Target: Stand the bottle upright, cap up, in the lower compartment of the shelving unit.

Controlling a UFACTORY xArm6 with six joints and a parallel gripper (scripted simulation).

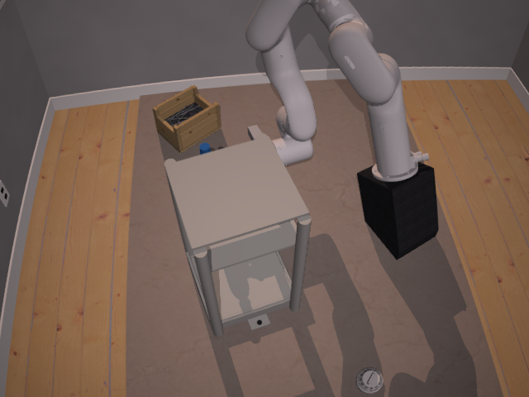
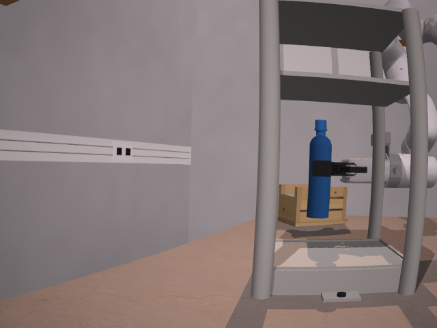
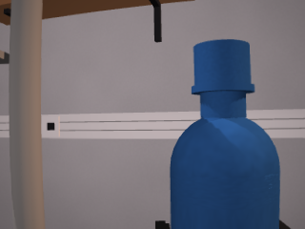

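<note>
The blue bottle (image 2: 319, 177) is upright, cap up, held off the floor by my gripper (image 2: 323, 168), which is shut on its middle from the right. In the exterior view it shows through the shelving unit (image 2: 336, 148), behind the unit and above the lower compartment's floor (image 2: 335, 255). In the top view only its cap (image 1: 204, 148) peeks out behind the unit's top (image 1: 234, 188). The wrist view shows the cap and shoulder of the bottle (image 3: 224, 148) close up, with a shelf post (image 3: 26, 114) at the left.
A wooden crate (image 1: 187, 117) stands behind the unit, close to the bottle. The arm's black base (image 1: 399, 209) is to the right. A small plate with a black knob (image 1: 259, 322) lies at the unit's front. A round dial (image 1: 369, 380) lies on the floor.
</note>
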